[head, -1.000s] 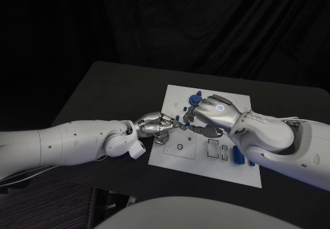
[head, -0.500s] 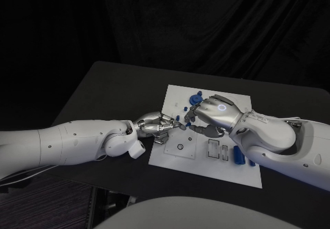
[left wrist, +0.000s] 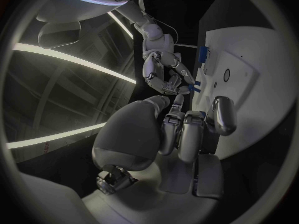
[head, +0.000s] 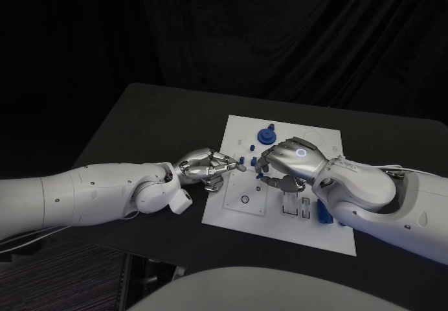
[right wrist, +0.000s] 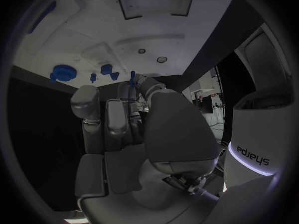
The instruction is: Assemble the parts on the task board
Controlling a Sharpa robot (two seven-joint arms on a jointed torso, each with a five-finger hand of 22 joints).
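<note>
2 hands have parted: the right hand [head: 287, 159] now carries a small blue part [right wrist: 132, 76] down the board [head: 280, 227], and the left hand [head: 207, 164] hovers curled, empty.

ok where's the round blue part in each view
head view: round blue part on the task board's far end, just beyond the right hand.
right wrist view: the part on the board past the fingers, beside smaller blue pieces.
left wrist view: not visible.
shared landmark: the right hand pinching a small blue part.
</note>
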